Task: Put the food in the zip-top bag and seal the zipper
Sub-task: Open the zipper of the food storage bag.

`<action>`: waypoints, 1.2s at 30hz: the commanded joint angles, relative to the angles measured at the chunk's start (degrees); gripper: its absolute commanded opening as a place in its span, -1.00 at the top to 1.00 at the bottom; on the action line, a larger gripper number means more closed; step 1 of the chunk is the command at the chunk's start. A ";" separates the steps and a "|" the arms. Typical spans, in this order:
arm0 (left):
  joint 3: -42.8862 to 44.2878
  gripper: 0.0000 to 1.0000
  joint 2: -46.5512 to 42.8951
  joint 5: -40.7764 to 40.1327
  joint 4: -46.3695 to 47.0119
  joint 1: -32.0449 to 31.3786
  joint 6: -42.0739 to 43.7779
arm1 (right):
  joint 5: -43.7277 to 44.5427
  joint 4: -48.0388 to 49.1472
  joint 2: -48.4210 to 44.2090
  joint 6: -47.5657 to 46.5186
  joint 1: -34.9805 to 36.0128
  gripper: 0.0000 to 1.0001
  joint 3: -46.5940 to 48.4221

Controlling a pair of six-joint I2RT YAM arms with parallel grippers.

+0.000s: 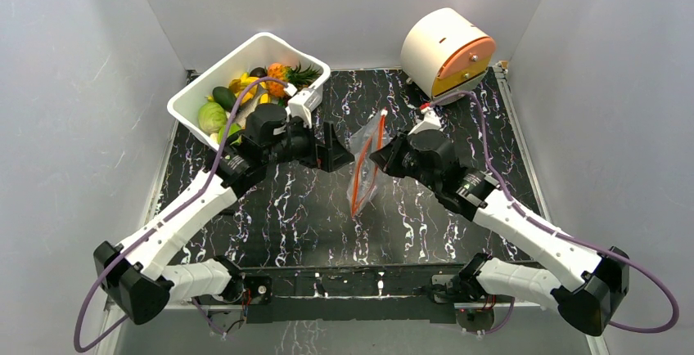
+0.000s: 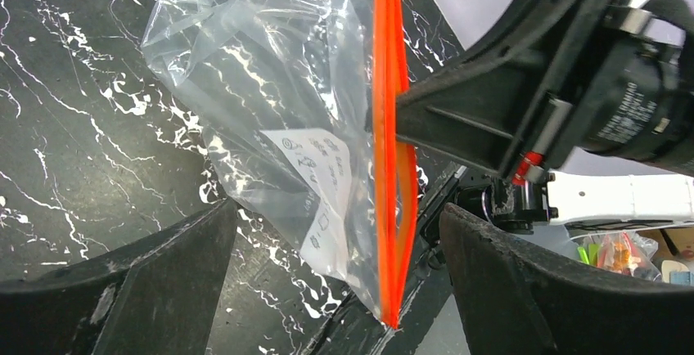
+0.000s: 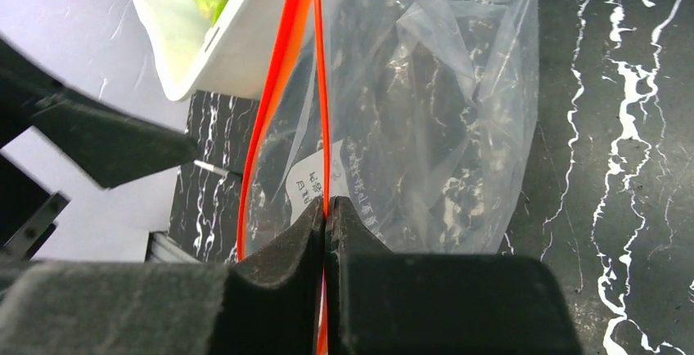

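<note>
The bag [image 1: 365, 177] is hanging mid-table as we are pinching its zipper [image 2: 385, 60] in the closed right gripper [image 3: 326, 208] while the left gripper [image 1: 337, 155], wide apart and empty, is facing it; next, we judge, comes spreading the mouth, then fetching food [image 1: 213, 116] from the tub [image 1: 270, 40].

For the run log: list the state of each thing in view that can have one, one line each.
Zip-top bag: empty, held up on edge.
Zipper: unsealed, red strips parted.
Right pincer: shut on one zipper strip.
Left pincer: open, holding nothing, facing the bag.
Food: in the white tub, none bagged.
White tub: upright, holding the food.
</note>
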 commanded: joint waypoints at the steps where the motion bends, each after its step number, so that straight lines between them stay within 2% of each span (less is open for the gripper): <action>1: 3.37 -0.85 2.36 1.91 -1.36 -0.15 1.69 | -4.71 -0.78 0.52 -4.62 0.02 1.00 4.00; 9: -0.65 -0.87 4.78 0.89 2.37 -0.12 5.22 | -7.50 0.68 2.99 -3.00 0.03 1.00 4.82; 18: -0.57 -0.83 9.14 -1.06 1.04 -0.14 7.88 | -9.05 2.17 4.22 -1.76 0.04 1.00 4.30; 21: 0.56 -0.51 9.71 -3.67 -0.88 -0.15 9.13 | -9.18 1.35 3.79 -2.51 -0.03 1.00 4.54; 22: 1.00 -0.35 9.76 -5.12 -1.78 -0.15 9.40 | -8.84 0.85 3.49 -2.95 -0.03 1.00 4.62; 25: 1.81 0.42 9.20 -10.33 -4.04 -0.15 9.91 | -8.40 -3.21 4.01 -6.61 0.03 1.00 6.80; 28: 1.53 0.96 7.28 -14.20 -5.24 -0.15 10.01 | -4.70 -12.99 5.47 -10.53 0.02 1.00 12.69; 36: -4.28 1.00 0.07 -18.85 -2.56 -0.15 7.80 | 4.72 -20.33 1.56 -13.11 -0.01 1.00 18.36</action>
